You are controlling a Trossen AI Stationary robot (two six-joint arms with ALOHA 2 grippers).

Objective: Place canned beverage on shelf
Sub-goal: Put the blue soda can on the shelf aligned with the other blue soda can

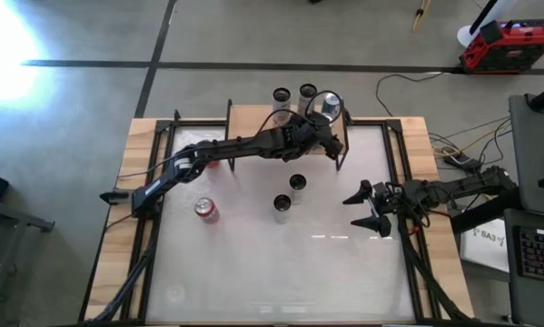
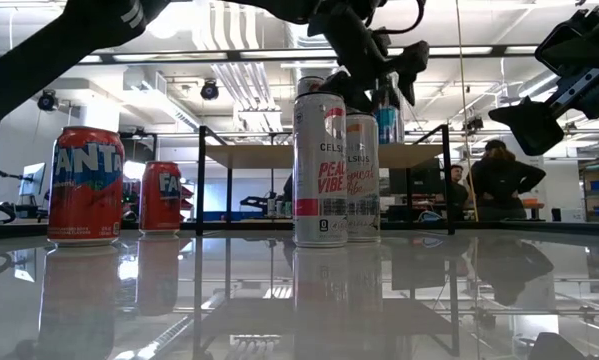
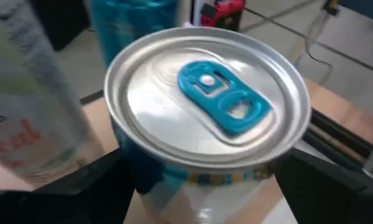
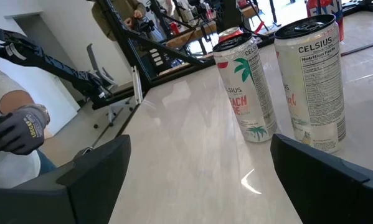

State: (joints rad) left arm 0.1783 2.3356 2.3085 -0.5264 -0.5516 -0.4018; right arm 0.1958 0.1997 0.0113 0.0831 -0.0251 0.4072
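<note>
Left gripper (image 1: 327, 116), fingers parted around the upright blue-tabbed can (image 3: 206, 118), reaches it at a slant on the shelf (image 1: 253, 116); right gripper (image 1: 370, 207) waits wide.

Blue-tabbed can (image 3: 206, 106), left wrist view: lower body cut off by the frame edge; label unreadable.
Neighbouring tall can (image 3: 30, 99), same view: blurred, lettering illegible, top cropped.
Shelf (image 1: 253, 119), high view: far-right part covered by the left arm.
Person (image 2: 499, 180), low view: far behind the table, too small for detail.
Gloved hand (image 4: 18, 127), right wrist view: cut off at the frame edge.
</note>
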